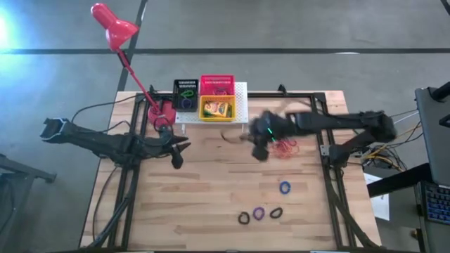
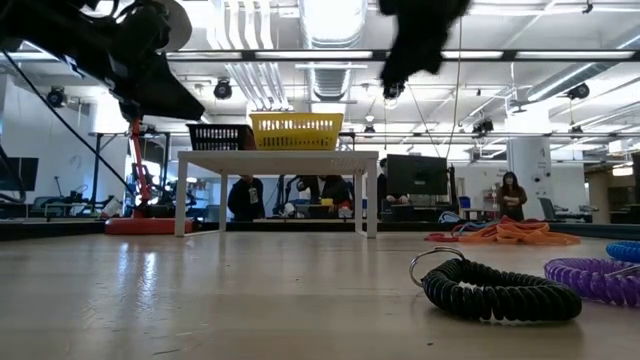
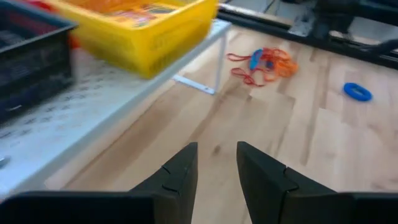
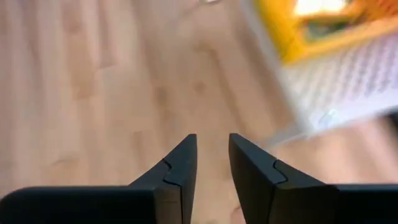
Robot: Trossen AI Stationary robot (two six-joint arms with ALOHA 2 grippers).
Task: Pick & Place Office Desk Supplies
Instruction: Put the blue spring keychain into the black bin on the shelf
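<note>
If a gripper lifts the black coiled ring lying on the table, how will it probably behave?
The black coiled ring looks like a springy spiral cord, so it would probably stretch and sag instead of keeping its shape. It seems about as thin and small as the purple ring, so likely light. Lying flat on the wooden table, it should not roll, though a push may slide it.

L arm reaches in from left edge, stretched well above table (image 1: 211, 204), elbow bent. L claw (image 1: 177, 156) points toward table centre, jaws slightly apart, nothing between. R arm extends from right side, blurred. R claw (image 1: 261, 149) raised above table mid-back, jaws narrowly parted, empty.
</note>
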